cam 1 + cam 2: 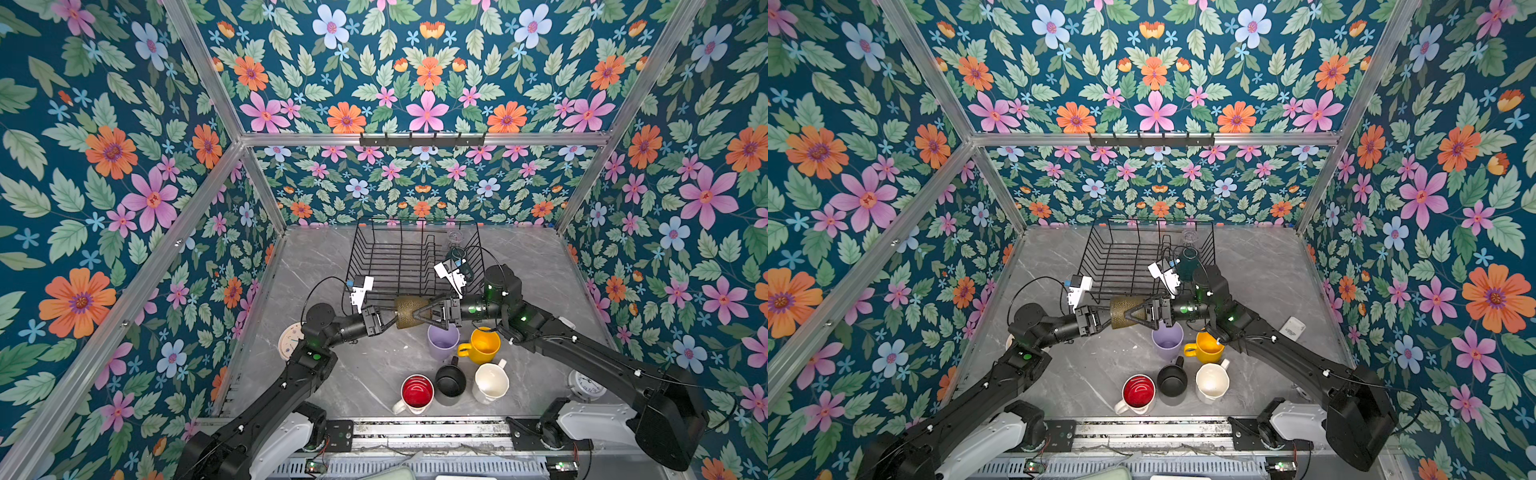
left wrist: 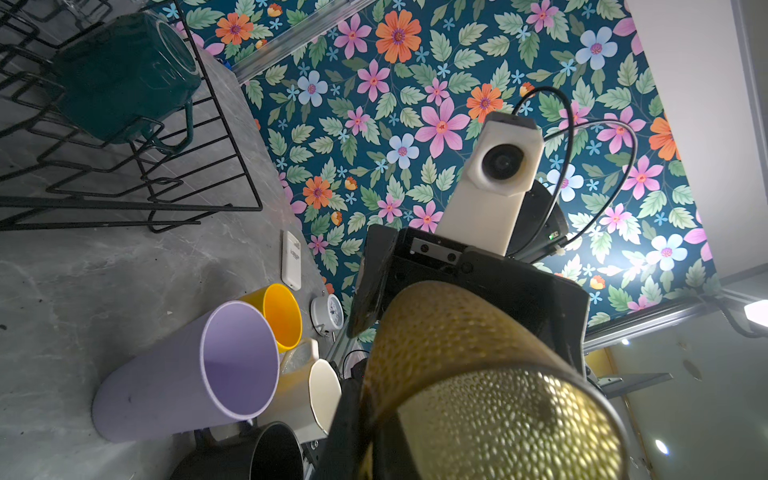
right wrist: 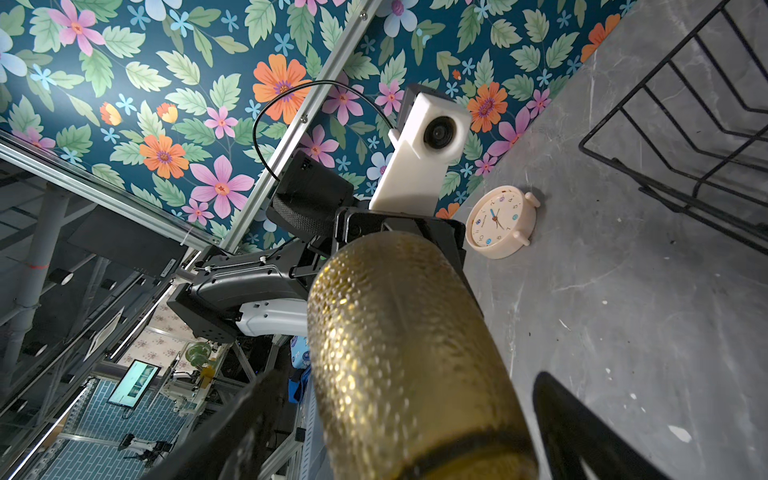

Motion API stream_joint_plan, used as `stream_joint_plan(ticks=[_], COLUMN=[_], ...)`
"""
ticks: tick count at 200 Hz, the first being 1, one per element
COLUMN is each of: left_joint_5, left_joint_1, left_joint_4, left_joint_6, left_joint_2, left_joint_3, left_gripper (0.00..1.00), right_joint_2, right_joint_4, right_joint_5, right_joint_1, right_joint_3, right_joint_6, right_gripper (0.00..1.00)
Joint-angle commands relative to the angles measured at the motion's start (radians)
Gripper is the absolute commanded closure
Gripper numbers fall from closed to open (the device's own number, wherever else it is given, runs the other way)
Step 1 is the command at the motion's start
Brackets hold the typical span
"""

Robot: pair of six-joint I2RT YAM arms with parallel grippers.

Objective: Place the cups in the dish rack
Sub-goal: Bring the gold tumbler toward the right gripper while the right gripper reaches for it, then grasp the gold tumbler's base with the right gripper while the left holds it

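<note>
Left clock [image 1: 289, 343]: small and round, on the bench [image 1: 332, 374], partly hidden under the left arm. Not part of the load.
Left pincer [image 1: 388, 322]: pressed together on the wall of the olive tumbler [image 1: 404, 309] at one end. In the left wrist view, one finger appears to sit inside the glass.
Olive tumbler: lying sideways in the air between the two pincers, just in front of the near wall of the dish rack [image 1: 354, 257]. Not yet loaded.
Right pincer [image 1: 423, 313]: spread wide, straddling the tumbler's other end. Pad contact cannot be confirmed.
Rack contents: dark green mug [image 1: 459, 255] and clear glass [image 1: 455, 237], both at the right-hand end.
Cups on bench: white red-lined mug [image 1: 415, 392], lilac tumbler [image 1: 442, 343], black mug [image 1: 449, 380], yellow mug [image 1: 484, 345] and cream mug [image 1: 490, 382]. All stand mouth up, right of centre.
Step, as judged: handover of the olive tumbler from left to right. Two of eight cups are loaded.
Risk, drop: a thin pinch on one end of a sideways glass could pivot or slip. If the left pincer releases before the right one closes, the glass would fall on the bench.
Risk, collision: the lilac tumbler and yellow mug stand close beneath the right arm, so a low sweep could topple them.
Risk, rack: carried too low, the glass could strike the near wall.
</note>
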Motion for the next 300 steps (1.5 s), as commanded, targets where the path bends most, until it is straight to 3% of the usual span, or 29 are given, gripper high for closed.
stream_joint_plan(ticks=[1,131,230,255,276,300], left_joint_5=[0.018,0.037,0.039,0.038,0.038,0.037], left_joint_1=[0.002,0.001,0.002,0.002,0.001,0.002], left_joint_4=[0.062,0.109,0.113,0.113,0.112,0.112], left_joint_6=[-0.01,-0.041,-0.046,-0.046,-0.046,-0.046], left_joint_2=[0.0,0.012,0.018,0.019,0.018,0.02], left_joint_3=[-0.003,-0.008,-0.007,-0.008,-0.008,-0.01], left_gripper=[1.0,1.0,1.0,1.0,1.0,1.0], right_joint_2=[0.017,0.04,0.032,0.037,0.04,0.044], right_joint_4=[0.048,0.037,-0.002,-0.018,-0.033,-0.046], right_joint_5=[-0.01,-0.011,0.004,0.008,0.016,0.015], right_joint_1=[0.01,0.038,0.038,0.037,0.038,0.037], right_joint_3=[0.013,0.017,0.023,0.035,0.042,0.053], right_joint_6=[0.005,-0.011,-0.033,-0.038,-0.038,-0.037], right_gripper=[0.07,0.17,0.64,0.86,0.89,1.0])
